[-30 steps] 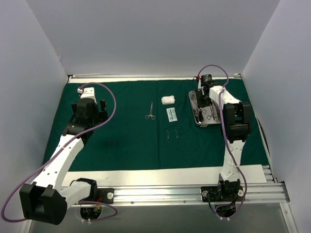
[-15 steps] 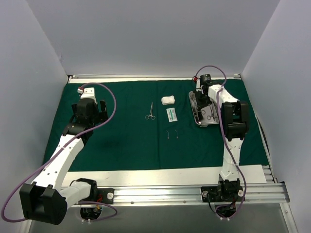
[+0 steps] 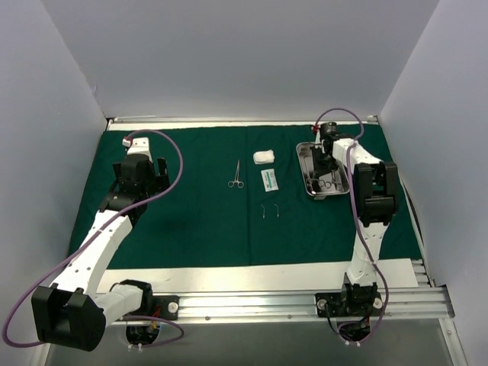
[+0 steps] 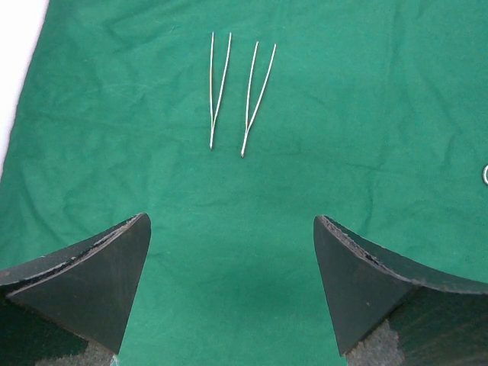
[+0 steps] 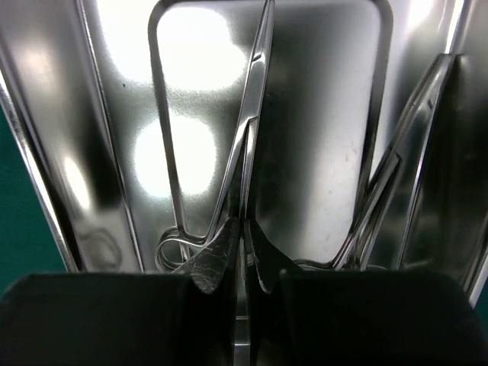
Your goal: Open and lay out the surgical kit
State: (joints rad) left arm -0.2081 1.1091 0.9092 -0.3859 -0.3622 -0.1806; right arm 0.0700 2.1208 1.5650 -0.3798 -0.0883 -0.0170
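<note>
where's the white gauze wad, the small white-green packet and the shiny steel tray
white gauze wad (image 3: pixel 264 156): top external view, middle of the wad
small white-green packet (image 3: pixel 269 180): top external view, centre of its face
rectangular shiny steel tray (image 5: pixel 328 114): right wrist view, bare floor

1 green drape (image 3: pixel 191 221); 1 steel tray (image 5: pixel 320 114); 2 tweezers (image 4: pixel 213 122); 1 scissor-like instrument (image 3: pixel 236 174) on drape; 1 gauze wad (image 3: pixel 264 156); 1 packet (image 3: pixel 269 180); at least 2 tray instruments (image 5: pixel 252 114).

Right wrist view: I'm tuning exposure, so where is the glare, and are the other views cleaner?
Right wrist: blown-out glare patches on the steel tray, fingertips dark and soft around an instrument. Left wrist: even light, tweezers sharp. Top external: even, faint shadows.
</note>
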